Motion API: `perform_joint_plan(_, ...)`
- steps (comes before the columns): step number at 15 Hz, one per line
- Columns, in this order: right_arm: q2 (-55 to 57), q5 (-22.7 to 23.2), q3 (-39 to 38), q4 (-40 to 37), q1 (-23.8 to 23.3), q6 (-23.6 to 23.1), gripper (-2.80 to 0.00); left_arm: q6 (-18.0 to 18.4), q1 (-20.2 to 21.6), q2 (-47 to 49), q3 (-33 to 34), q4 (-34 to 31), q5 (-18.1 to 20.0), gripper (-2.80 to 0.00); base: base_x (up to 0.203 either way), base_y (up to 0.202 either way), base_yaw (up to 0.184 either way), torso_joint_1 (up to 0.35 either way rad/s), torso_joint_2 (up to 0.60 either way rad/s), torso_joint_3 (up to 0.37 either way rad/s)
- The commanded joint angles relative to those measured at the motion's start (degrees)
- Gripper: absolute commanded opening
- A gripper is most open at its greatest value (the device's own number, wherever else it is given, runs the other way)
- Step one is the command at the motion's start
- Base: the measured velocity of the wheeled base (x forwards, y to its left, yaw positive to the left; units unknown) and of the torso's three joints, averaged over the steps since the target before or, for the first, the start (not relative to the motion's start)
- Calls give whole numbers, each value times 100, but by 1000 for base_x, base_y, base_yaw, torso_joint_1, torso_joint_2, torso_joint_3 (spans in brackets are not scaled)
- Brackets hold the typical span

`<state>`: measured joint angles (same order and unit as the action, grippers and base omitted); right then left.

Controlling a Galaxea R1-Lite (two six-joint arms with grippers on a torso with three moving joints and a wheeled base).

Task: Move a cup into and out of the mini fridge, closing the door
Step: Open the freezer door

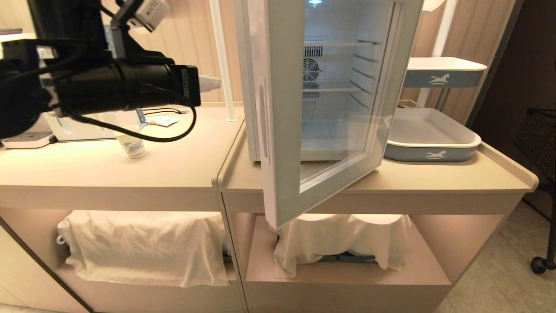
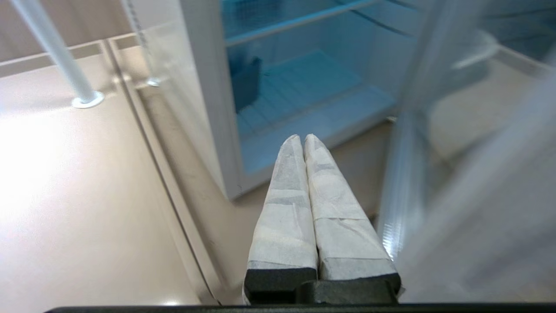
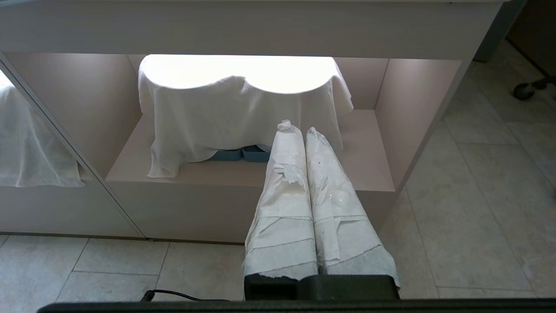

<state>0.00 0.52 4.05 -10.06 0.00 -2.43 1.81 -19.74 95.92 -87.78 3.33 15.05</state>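
Observation:
The cup (image 1: pixel 131 145), white paper with a blue print, stands upright on the left counter, below my left arm. The mini fridge (image 1: pixel 247 87) stands open on the right counter with bare shelves and a dark object on its floor (image 2: pixel 304 104), at the left. Its door (image 1: pixel 284 130), grey-blue framed glass, is swung out toward me. My left gripper (image 1: pixel 210 83) hovers above the counter between cup and fridge. Its taped fingers (image 2: pixel 303 138) are shut on nothing and point at the fridge's lower opening, beside the door (image 2: pixel 478 195). My right gripper (image 3: pixel 299 128) hangs low in front of the cabinet, shut and empty.
A white pole (image 1: pixel 223 65) rises from the counter just left of the fridge. Two grey-blue trays (image 1: pixel 434 143) sit right of the fridge. A white appliance (image 1: pixel 78 126) is behind the cup. Cloth-covered items (image 1: pixel 147 243) fill the lower shelves. A black wire cart (image 1: pixel 541 130) stands far right.

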Motion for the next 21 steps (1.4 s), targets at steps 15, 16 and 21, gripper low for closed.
perform_joint_plan(15, -2, 0, 0, -5, 0, -4, -280, -506, -1991, 1677, -1487, -4, -1978, -280, 0, 0, 0, 0, 0, 0)
perform_joint_plan(16, -9, 0, 0, -5, 0, -4, -280, -694, -2224, 1582, -1476, -16, -1951, -280, 0, 0, 0, 0, 0, 0)
perform_joint_plan(21, -9, 0, 0, -5, 0, -4, -280, -1316, -3667, 1064, -1345, -33, -1979, -280, 0, 0, 0, 0, 0, 0)
